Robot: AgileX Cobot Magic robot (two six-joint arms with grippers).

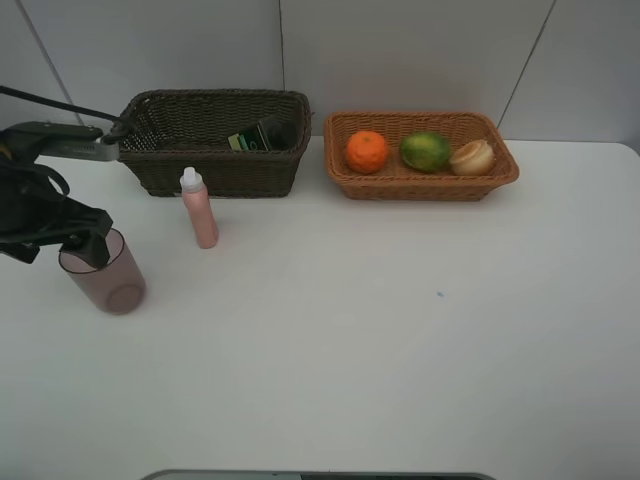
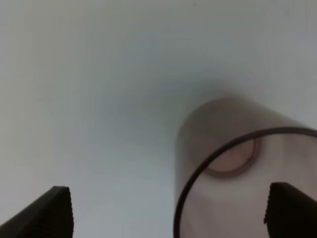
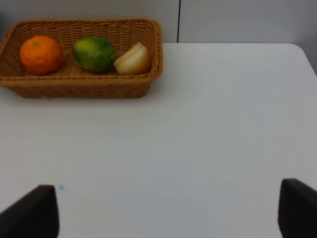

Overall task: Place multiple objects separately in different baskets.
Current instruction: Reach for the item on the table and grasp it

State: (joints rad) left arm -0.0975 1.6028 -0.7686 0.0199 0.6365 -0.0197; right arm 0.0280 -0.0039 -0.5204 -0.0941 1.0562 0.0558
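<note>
Translucent pink cup (image 1: pixel 105 282), upright on white tabletop (image 1: pixel 400 330) near slim pink bottle (image 1: pixel 200 212), dark brown wicker basket (image 1: pixel 220 172) with dark green box-like item (image 1: pixel 262 135) behind; left gripper (image 2: pixel 168 212) low at cup rim, jaws wide apart; right gripper (image 3: pixel 168 208) apart too.

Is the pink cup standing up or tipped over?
Standing up. The pink cup rests on its base on the table, with its round rim facing up.
</note>
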